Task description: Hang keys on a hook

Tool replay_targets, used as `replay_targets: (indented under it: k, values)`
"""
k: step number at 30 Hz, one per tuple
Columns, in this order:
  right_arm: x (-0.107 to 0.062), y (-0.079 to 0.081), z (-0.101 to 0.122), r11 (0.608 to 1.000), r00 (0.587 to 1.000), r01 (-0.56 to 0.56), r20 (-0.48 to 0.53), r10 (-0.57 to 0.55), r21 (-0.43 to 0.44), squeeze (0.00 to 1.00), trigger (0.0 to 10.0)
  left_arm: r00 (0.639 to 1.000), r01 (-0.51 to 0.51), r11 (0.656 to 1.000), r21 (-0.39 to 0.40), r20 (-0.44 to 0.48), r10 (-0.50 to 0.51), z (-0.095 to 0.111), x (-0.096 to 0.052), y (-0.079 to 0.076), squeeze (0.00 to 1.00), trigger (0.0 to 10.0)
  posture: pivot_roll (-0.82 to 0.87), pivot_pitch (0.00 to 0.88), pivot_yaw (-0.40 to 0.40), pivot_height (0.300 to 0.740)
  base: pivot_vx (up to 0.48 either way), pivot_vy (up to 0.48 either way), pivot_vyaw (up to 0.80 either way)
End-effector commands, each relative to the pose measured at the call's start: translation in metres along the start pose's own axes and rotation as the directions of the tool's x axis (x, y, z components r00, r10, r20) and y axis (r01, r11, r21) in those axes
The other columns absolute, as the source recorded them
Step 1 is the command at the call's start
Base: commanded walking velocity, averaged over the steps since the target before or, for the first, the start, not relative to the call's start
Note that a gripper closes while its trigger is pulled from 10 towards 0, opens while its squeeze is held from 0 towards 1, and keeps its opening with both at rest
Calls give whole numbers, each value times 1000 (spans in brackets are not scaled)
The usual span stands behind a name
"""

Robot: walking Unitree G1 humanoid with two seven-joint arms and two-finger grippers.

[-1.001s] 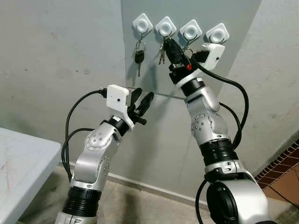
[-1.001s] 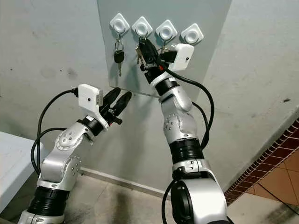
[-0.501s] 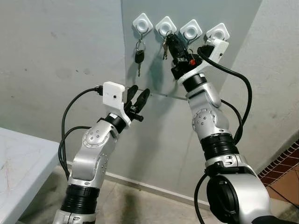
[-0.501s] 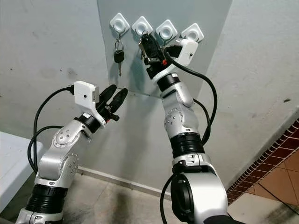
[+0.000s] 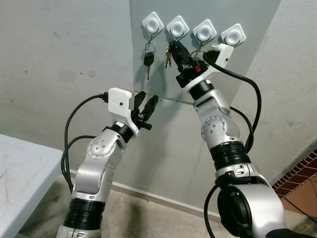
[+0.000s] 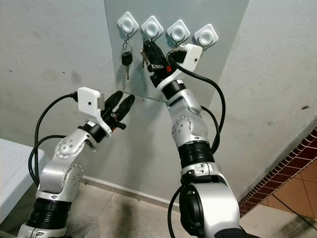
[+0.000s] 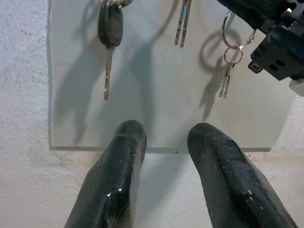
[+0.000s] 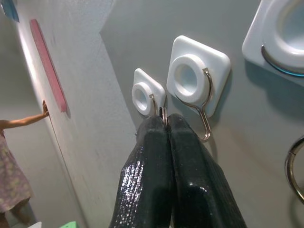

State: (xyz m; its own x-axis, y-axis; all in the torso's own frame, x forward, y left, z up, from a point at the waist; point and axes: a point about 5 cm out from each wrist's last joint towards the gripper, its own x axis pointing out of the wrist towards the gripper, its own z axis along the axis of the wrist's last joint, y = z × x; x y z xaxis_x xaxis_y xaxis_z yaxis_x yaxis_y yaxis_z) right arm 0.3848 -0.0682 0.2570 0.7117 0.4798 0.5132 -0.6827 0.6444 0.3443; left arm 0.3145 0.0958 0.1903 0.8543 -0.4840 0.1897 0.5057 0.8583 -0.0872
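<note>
Four white hooks sit in a row on a grey panel (image 5: 163,84) on the wall. A black car key (image 5: 147,59) hangs from the leftmost hook (image 5: 152,23). My right gripper (image 5: 171,47) is raised just under the second hook (image 5: 177,26), shut on the ring of a small bunch of keys (image 5: 168,60) that dangles below its tips. In the right wrist view the closed fingertips (image 8: 156,128) lie beside that hook's wire (image 8: 205,114). Another key ring (image 7: 228,52) hangs from the third hook (image 5: 204,30). My left gripper (image 5: 146,106) is open, below the panel, holding nothing.
The fourth hook (image 5: 232,34) is bare. A white table (image 5: 20,168) stands at the lower left. Brick-red tiles (image 5: 302,183) cover the floor at the right. A person (image 8: 14,166) with a hand on the wall stands far off in the right wrist view.
My right gripper has shifted left and a little down with the keys, to just under the second hook. My left arm has drawn back slightly to the left, then held still.
</note>
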Motion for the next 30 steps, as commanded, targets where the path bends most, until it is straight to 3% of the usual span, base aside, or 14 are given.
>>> replay_targets:
  k: [1, 11, 30]
  values:
    - [6, 1, 6, 1000, 1000, 10, 17, -10, 26, 0, 10000, 1000, -9, 1000, 5, 14, 9, 4, -1, 0, 0, 10000, 122, 2, -43, 736, 0, 0, 0]
    - [3, -6, -2, 971, 996, 84, 18, -90, 224, 0, 10000, 1000, -7, 1000, 0, 10, 6, 3, -3, -2, 0, 10000, 120, 0, -44, 736, 0, 0, 0]
    - [-16, -6, -12, 931, 990, 68, 94, -108, 358, 0, 10000, 1000, -4, 1000, 2, 3, 4, 3, -5, -3, 0, 10000, 123, 0, -41, 736, 0, 0, 0]
